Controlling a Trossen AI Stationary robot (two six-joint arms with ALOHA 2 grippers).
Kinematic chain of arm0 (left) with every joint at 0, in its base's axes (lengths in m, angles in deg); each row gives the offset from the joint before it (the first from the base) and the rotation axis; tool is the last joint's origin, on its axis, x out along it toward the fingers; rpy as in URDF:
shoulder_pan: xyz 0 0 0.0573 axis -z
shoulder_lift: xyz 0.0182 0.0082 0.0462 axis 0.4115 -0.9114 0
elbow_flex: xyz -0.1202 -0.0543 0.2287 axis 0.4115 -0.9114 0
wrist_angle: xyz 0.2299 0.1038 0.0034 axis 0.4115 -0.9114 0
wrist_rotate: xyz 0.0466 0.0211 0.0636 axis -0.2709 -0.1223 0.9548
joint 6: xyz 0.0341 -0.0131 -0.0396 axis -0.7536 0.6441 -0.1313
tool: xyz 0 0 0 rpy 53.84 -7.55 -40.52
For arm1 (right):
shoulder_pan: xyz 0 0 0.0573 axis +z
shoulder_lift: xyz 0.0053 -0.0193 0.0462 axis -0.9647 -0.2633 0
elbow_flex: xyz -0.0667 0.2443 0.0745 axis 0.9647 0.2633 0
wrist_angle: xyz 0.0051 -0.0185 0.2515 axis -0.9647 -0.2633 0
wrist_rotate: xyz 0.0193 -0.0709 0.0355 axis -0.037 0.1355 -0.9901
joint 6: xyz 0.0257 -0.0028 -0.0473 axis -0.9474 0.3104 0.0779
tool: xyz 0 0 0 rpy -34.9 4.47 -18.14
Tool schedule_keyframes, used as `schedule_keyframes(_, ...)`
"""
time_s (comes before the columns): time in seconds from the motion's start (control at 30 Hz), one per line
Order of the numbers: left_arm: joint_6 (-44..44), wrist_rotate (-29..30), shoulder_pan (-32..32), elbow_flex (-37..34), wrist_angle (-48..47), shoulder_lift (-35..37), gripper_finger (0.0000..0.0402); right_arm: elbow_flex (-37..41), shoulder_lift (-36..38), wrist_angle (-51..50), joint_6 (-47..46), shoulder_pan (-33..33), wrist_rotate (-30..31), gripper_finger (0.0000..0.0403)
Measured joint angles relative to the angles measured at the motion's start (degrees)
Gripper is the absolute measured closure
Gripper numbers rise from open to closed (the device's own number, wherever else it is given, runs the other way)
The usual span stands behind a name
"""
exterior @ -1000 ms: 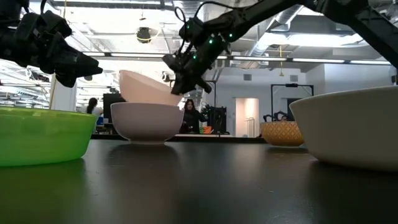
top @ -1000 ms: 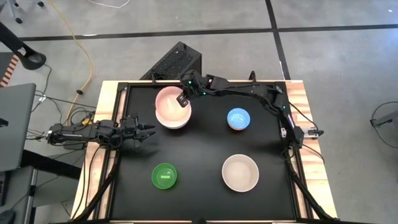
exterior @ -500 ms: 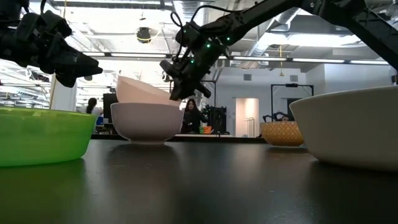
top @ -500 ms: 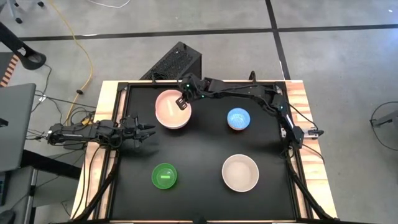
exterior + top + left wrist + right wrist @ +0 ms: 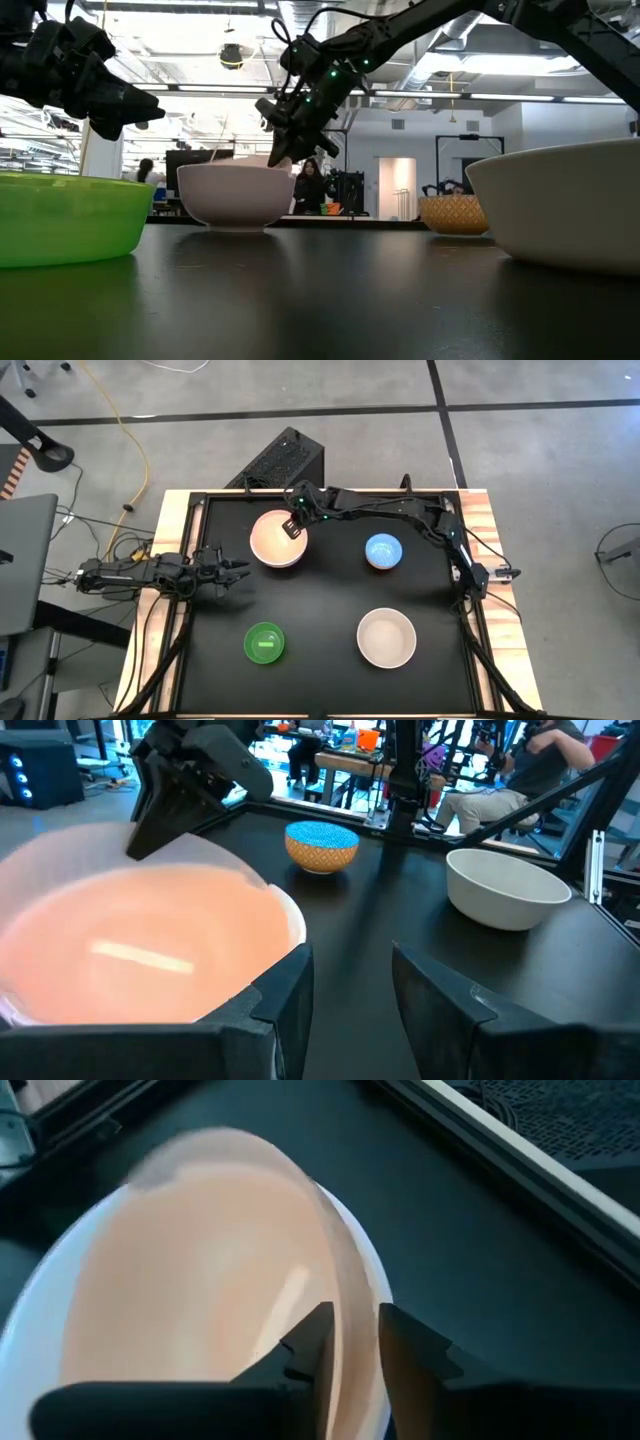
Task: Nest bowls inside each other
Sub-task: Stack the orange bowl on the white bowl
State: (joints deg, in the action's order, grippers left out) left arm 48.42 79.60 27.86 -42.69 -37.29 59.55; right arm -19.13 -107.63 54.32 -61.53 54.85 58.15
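Straddling pink bowl (image 5: 276,540)'s rim, right end effector (image 5: 292,526) parted.

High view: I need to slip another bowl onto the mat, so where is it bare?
Bare: the middle patch between the pink bowl, blue bowl, green bowl and cream bowl, and the front edge between those last two. Crowded: the back left, where the right gripper sits at the pink bowl's rim.

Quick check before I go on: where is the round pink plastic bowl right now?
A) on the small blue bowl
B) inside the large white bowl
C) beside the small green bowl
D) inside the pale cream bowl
B: the pink bowl sits nested in the white bowl, with the right gripper at its rim.
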Motion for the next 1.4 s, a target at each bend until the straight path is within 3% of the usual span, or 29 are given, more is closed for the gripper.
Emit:
schedule_keyframes(0.4, 0.12, -0.39, -0.01, 0.00, 0.01, 0.00, 0.0274, 0.00, 3.58, 0.72, 3.75, -0.90, -0.22, 0.0229)
schedule_keyframes(0.5, 0.12, -0.39, -0.01, 0.00, 0.02, 0.00, 0.0274, 0.00, 3.89, 4.22, 2.71, -0.59, 2.28, 0.0224)
schedule_keyframes(0.57, 0.12, -0.41, -0.01, 0.00, 0.04, 0.00, 0.0274, 0.00, 3.89, 5.25, 3.18, 0.70, 6.42, 0.0236)
schedule_keyframes(0.63, 0.12, -0.39, 0.00, 0.00, 0.04, 0.00, 0.0274, 0.00, 3.87, 5.28, 5.37, 2.84, 14.35, 0.0265)
schedule_keyframes(0.7, 0.12, -0.39, 0.01, 0.00, 0.03, 0.00, 0.0274, 0.00, 3.87, 5.33, 7.68, 5.15, 24.22, 0.0308)
schedule_keyframes(0.77, 0.12, -0.42, -0.01, 0.00, 0.02, 0.00, 0.0274, 0.00, 3.87, 5.87, 8.29, 7.13, 30.40, 0.0359)
schedule_keyframes(0.83, 0.12, -0.42, 0.00, 0.00, 0.03, 0.00, 0.0274, 0.00, 3.81, 6.87, 8.38, 8.16, 31.07, 0.0389)
schedule_keyframes(1.13, 1.34, -0.56, -0.01, 0.00, 0.49, 0.00, 0.0274, 0.09, -3.63, 12.14, 8.36, 8.74, 33.24, 0.0397)
schedule_keyframes(1.4, 0.95, -0.55, 0.01, 0.00, 0.22, -0.02, 0.0274, 0.00, -4.70, 12.89, 8.32, 8.00, 33.06, 0.0398)
